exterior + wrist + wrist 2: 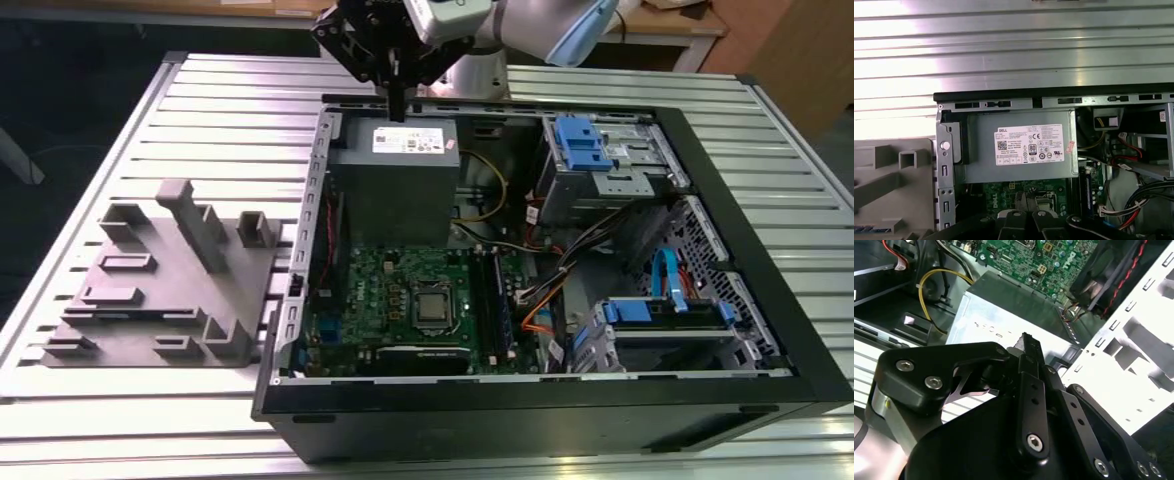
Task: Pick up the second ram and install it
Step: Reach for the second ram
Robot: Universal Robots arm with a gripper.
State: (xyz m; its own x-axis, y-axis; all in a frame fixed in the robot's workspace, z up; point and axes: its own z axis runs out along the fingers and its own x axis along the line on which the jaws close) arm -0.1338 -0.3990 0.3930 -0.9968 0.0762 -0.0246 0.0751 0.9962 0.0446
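Grip: the pincer (pixel 395 82) is shut on nothing, with its fingers drawn together.
Task's thing: the second ram (pixel 399 112) is not in the pincer. In the second wrist view only the bare fingertips are seen.
Below the pincer: the grey power supply (pixel 396 185) lies directly underneath, inside the open computer case (pixel 534 395). The pincer is held clear of its top and is not touching it.
Beyond the pincer: the green motherboard (pixel 387 300) lies past the power supply, well apart from the pincer. The black memory slot rails (pixel 491 300) run along its far side.
Beside the pincer: the pale grey fixture (pixel 147 290) stands on the slatted worktop (pixel 134 405), outside the case wall and well away from the pincer.
Done: no finished pick-up is seen, since the pincer is empty in the air, away from the fixture and over the case.
Left: the ram is not yet brought over the slot rails, lined up with a slot, or pressed home, so the installing half of the task is judged unstarted.
Unclear: whether a first stick is already seated in the rails cannot be told.
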